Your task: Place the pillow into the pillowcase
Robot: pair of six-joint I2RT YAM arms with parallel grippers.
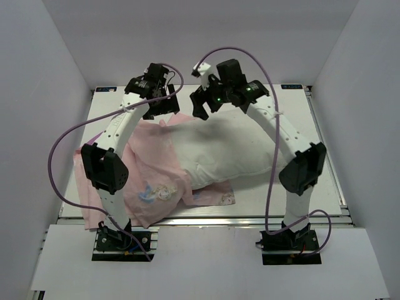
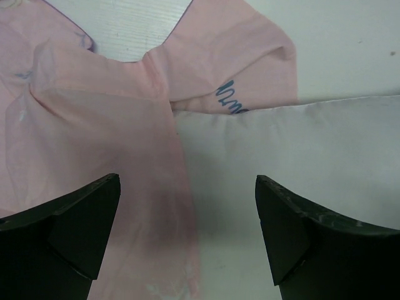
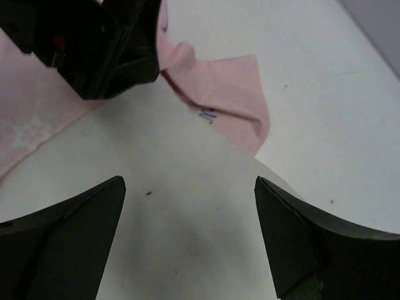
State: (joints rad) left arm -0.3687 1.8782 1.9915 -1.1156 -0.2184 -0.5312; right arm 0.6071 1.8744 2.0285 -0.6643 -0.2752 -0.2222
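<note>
The left gripper [image 2: 187,187] and right gripper [image 3: 189,184] hovered spread and empty over the far edge of the pillow [image 1: 234,147]. Unheld, the loose pillowcase [image 1: 147,169] risked slipping off the pillow's covered end.

nothing legible: the blue marks [image 2: 229,100] on the pillowcase [image 2: 94,144] are partly hidden, unreadable.

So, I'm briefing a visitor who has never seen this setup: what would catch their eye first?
The big plump white fabric pillow lies across the middle of the table, its left end covered by the thin pale pink pillowcase. Above its far edge, the black left end effector and right end effector hover open.
</note>
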